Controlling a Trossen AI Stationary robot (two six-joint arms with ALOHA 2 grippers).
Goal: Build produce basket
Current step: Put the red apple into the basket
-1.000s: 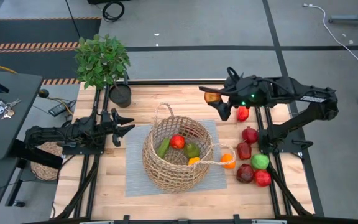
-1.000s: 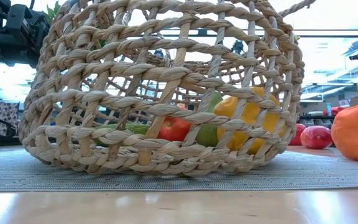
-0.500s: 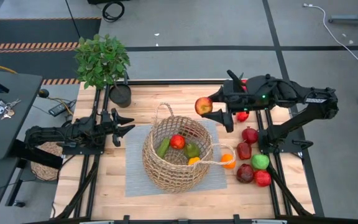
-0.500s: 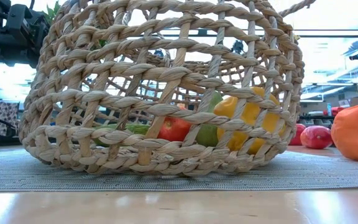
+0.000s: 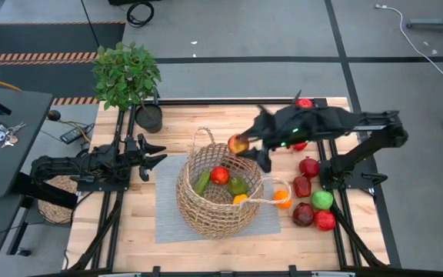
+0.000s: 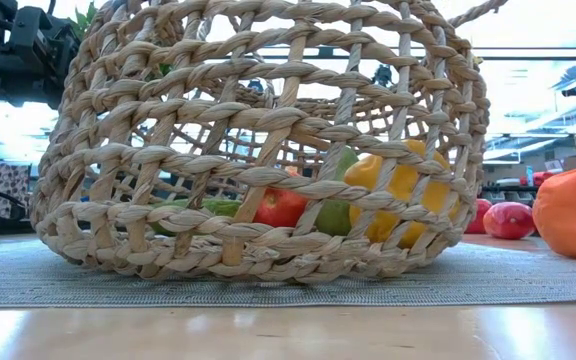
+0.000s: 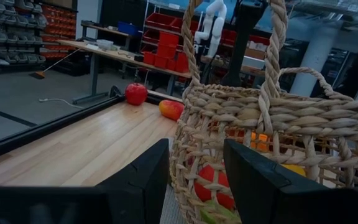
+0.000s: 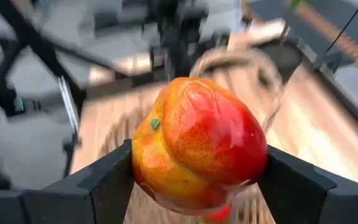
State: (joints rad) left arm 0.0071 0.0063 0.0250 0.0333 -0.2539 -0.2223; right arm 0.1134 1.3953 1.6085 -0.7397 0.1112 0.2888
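Observation:
The tan wicker basket stands on a grey mat at mid-table. It holds a red, two green and a yellow piece of produce. My right gripper hangs over the basket's far right rim, shut on a red-and-yellow fruit that fills the right wrist view. My left gripper waits to the left of the basket, level and open; its fingers frame the basket wall without touching it. My right gripper pinches the red-and-yellow fruit by two opposite sides, one finger on each. The fingers come from the table's right, slanting down. The fruit is lifted clear, above the basket's rim.
An orange fruit lies against the basket's right side. Dark red, green and red produce clusters near the right arm's base, and another red one sits at the far edge. A potted plant stands at the far left.
My right gripper has carried the red-and-yellow fruit toward the table's left and a little nearer, from the far right part of the table to above the basket's far rim. It has tipped further down and rolled on the way, still shut on the fruit.

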